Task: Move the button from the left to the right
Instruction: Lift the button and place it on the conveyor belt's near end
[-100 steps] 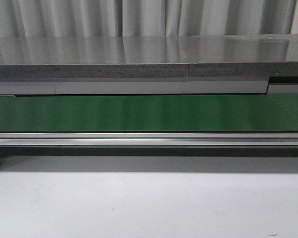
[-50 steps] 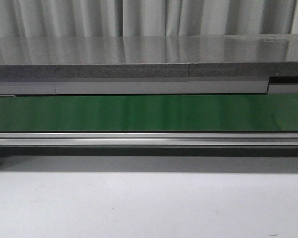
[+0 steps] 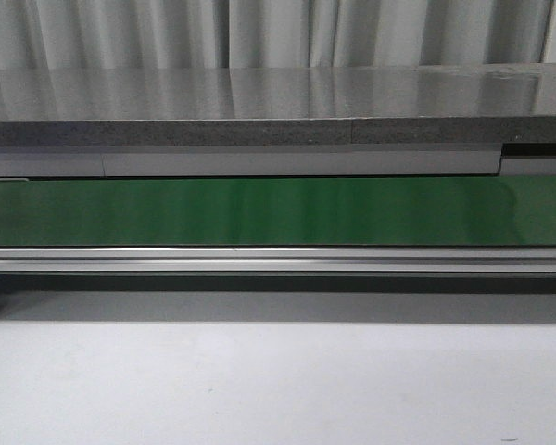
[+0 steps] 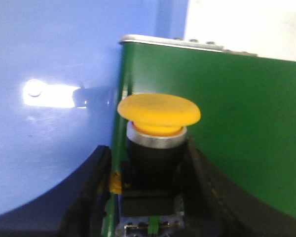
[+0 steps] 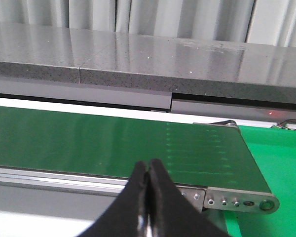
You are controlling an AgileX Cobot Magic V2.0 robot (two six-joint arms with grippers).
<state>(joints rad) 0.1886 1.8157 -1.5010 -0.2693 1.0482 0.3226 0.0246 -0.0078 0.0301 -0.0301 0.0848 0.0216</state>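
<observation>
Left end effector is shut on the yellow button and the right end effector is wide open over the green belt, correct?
Not quite. The right end effector is shut, its fingers pressed together with nothing between them, as the right wrist view shows. The left end effector is shut on the yellow button, but the right one is beside the green belt, not over it.
</observation>
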